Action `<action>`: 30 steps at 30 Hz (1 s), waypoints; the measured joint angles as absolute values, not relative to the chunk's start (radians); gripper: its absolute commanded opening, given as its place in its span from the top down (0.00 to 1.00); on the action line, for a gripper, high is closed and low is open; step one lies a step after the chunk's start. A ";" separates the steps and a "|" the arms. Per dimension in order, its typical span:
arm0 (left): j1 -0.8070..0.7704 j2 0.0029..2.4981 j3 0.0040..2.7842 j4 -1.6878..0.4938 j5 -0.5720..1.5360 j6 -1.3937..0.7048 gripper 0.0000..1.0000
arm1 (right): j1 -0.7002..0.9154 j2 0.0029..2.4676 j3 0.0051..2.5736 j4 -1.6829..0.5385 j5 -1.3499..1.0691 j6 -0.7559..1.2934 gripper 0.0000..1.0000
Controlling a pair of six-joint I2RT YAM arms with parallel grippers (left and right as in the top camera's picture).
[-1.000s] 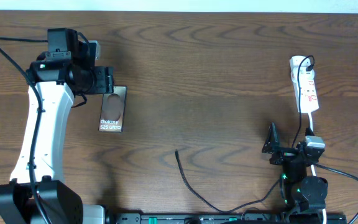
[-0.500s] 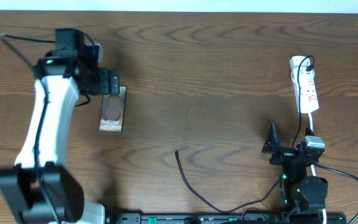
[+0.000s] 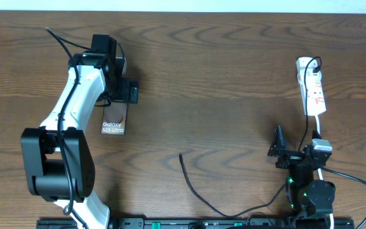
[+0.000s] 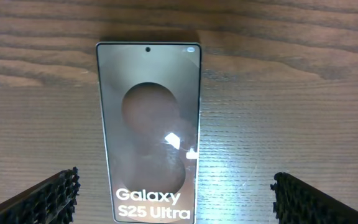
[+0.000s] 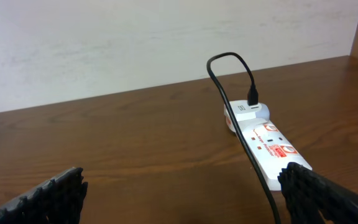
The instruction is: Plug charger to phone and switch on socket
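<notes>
The bronze phone (image 3: 114,119) with white "Galaxy S25 Ultra" lettering lies flat on the table at the left. My left gripper (image 3: 131,91) hovers over its far end, open. In the left wrist view the phone (image 4: 148,118) lies between and ahead of the wide-apart fingers of the left gripper (image 4: 176,186), untouched. The charger (image 3: 193,185), a thin black cable, ends in a free tip near the table's middle front. The white socket (image 3: 312,86) lies at the far right. My right gripper (image 3: 294,144) waits open below it. The right wrist view shows the socket (image 5: 267,142), the charger (image 5: 252,93) plugged into it, and the right gripper (image 5: 182,186) empty.
The socket's white cord (image 3: 320,130) runs down past my right arm. Thick black robot cables (image 3: 354,181) loop at the bottom right. A pale wall (image 5: 135,43) rises behind the table's far edge.
My left arm has swung to the right, carrying its gripper from the left of the phone's far end to above it. Its jaws have opened wider. Phone, charger and right arm have stayed put.
</notes>
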State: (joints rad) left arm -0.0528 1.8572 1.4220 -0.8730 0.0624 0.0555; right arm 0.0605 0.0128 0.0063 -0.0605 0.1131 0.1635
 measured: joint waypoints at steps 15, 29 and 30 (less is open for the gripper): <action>-0.049 1.857 1.420 -0.871 0.049 0.064 0.02 | 0.060 0.013 0.006 -0.060 0.113 0.163 0.01; -0.027 1.857 1.380 -0.864 0.049 0.080 0.02 | 0.060 0.013 0.006 -0.060 0.113 0.163 0.01; -0.027 1.857 1.372 -0.859 0.049 0.079 0.02 | 0.060 0.013 0.006 -0.060 0.113 0.163 0.01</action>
